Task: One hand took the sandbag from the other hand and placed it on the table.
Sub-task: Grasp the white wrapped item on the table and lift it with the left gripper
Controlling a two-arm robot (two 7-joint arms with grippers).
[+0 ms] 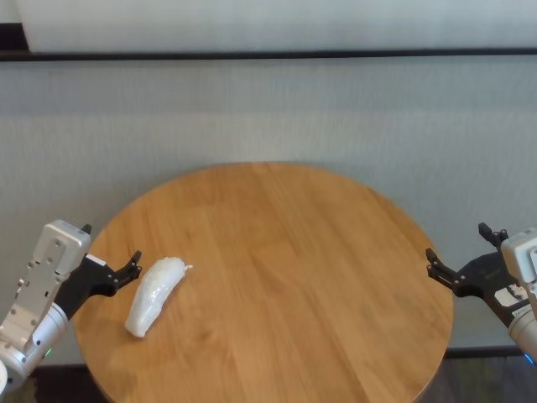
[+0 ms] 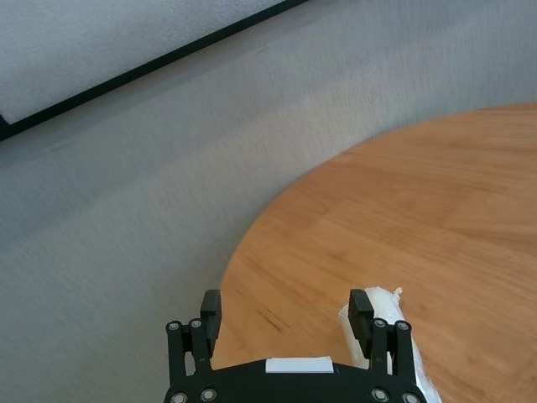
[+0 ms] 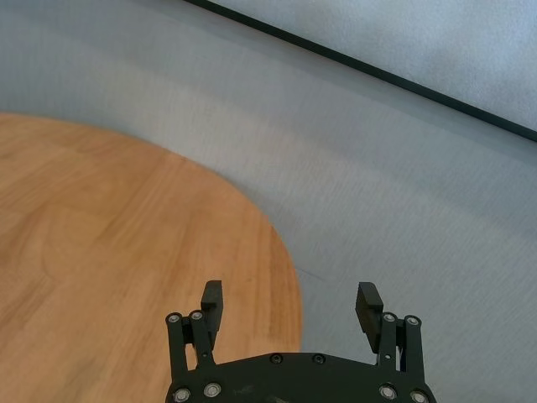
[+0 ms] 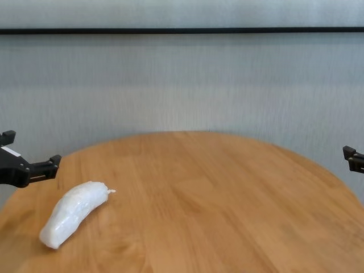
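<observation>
The white, shiny, slightly curved plastic sandbag lies free on the round orange-brown wooden worktop, just beside the spread, empty left end effector. The right end effector, also spread, waits at the opposite rim. A careless approach could push the bag off the near edge.

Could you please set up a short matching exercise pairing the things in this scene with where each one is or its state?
Things:
1. white soft plastic sandbag
2. left gripper
3. right gripper
4. round wooden table

Places or states:
A. jaws open at the table's right edge
B. lying on the table's left side
C. jaws open beside the sandbag
D. bearing the sandbag

Pairs: 1-B, 2-C, 3-A, 4-D
</observation>
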